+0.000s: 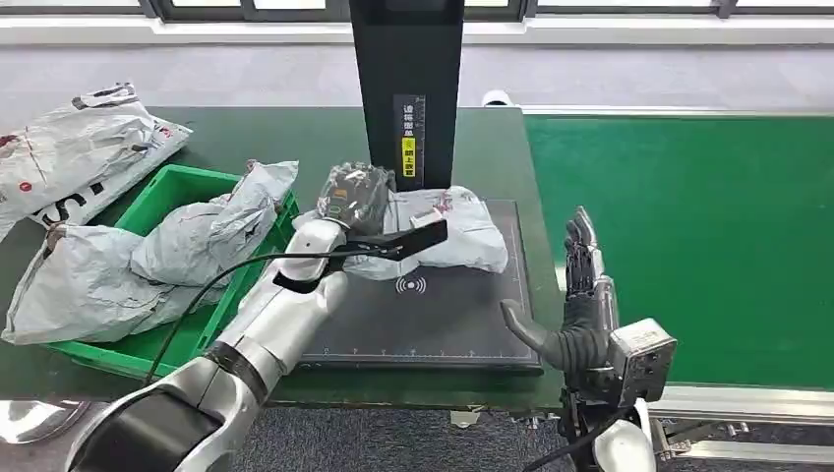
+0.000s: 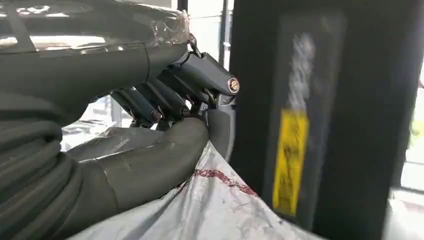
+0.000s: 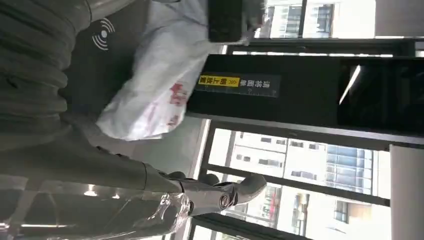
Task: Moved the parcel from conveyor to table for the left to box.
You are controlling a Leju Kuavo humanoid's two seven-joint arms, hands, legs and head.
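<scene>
On the dark scanner pad point(image 1: 433, 315) in the middle of the table point(image 1: 295, 133) lay the white parcel point(image 1: 462, 231), just in front of the black scanner column point(image 1: 406, 59). Left robot hand point(image 1: 356, 197) sat on the parcel's left end, thumb and fingers point(image 2: 150, 107) curled onto the bag film; looked like a grip, parcel still resting on the pad. Left wrist view showed the thumb pressed into the white plastic with red print. Right robot hand point(image 1: 580, 295) hung off the pad's right edge over the edge of the green conveyor point(image 1: 708, 236), fingers straight and spread, thumb out, holding nothing. Green box point(image 1: 187, 187) stood left of the pad, touching it, stuffed with grey mailer bags point(image 1: 148, 261). Another white mailer point(image 1: 69, 147) lay on the table beyond the box, far left.
</scene>
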